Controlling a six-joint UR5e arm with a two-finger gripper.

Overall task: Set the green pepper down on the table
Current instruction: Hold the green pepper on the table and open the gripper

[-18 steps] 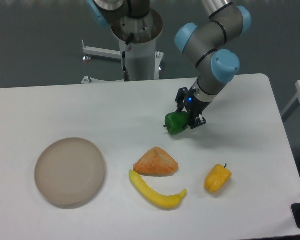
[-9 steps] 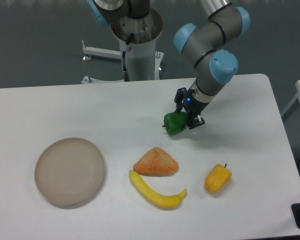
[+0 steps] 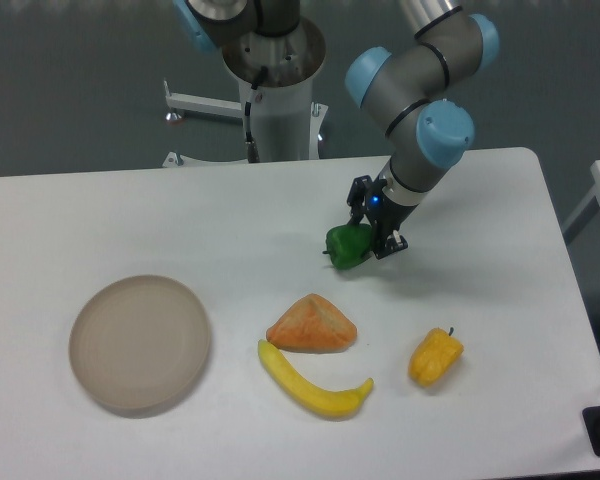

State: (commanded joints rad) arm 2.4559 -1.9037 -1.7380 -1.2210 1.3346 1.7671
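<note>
The green pepper point(image 3: 347, 246) is small, glossy and dark green. It is held between the fingers of my gripper point(image 3: 365, 240), which is shut on it right of the middle of the white table point(image 3: 180, 220). The pepper is low over the table top; I cannot tell whether it touches the surface. The arm reaches down to it from the upper right.
A round beige plate point(image 3: 140, 342) lies at the front left. An orange wedge-shaped piece point(image 3: 312, 325) and a yellow banana point(image 3: 312, 385) lie in front of the gripper. A yellow-orange pepper point(image 3: 435, 357) lies at the front right. The robot's base point(image 3: 275, 100) stands behind the table.
The gripper with the green pepper has shifted slightly to the left in the picture. Nothing else has moved.
</note>
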